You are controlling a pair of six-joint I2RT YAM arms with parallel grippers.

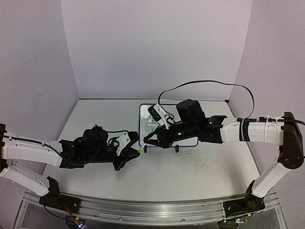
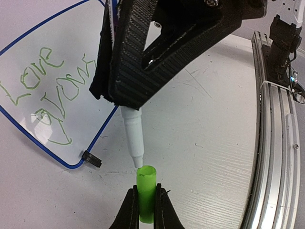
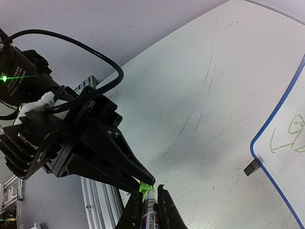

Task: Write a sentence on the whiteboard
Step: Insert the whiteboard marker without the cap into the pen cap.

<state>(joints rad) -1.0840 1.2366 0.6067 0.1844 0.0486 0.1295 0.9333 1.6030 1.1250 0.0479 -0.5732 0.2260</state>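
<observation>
Whiteboard (image 1: 145, 117) lies flat on the table (image 1: 200, 167), at the middle of its far edge, and it already carries the sentence (image 2: 47, 90) in thin green cursive. The left wrist view lets "Love" and "grows" be read. The right arm hides some of the board. The writing appears finished. What seems left is capping the marker (image 2: 132, 136) and putting it down. The right end effector (image 3: 149, 198) is clenched on the white marker and points its tip down at the open mouth of the green cap (image 2: 147, 193), just short of entering it. The left end effector (image 2: 147, 202) is clamped on that cap and holds it upright, just off the board's near left corner, beside one small black foot (image 2: 91, 160). The table is white and matte, scuffed with faint scratches. A metal rail (image 1: 157, 210) runs along its near edge, where both arms are bolted. Plain pale walls (image 1: 143, 47) enclose the table on the far side and both sides.
</observation>
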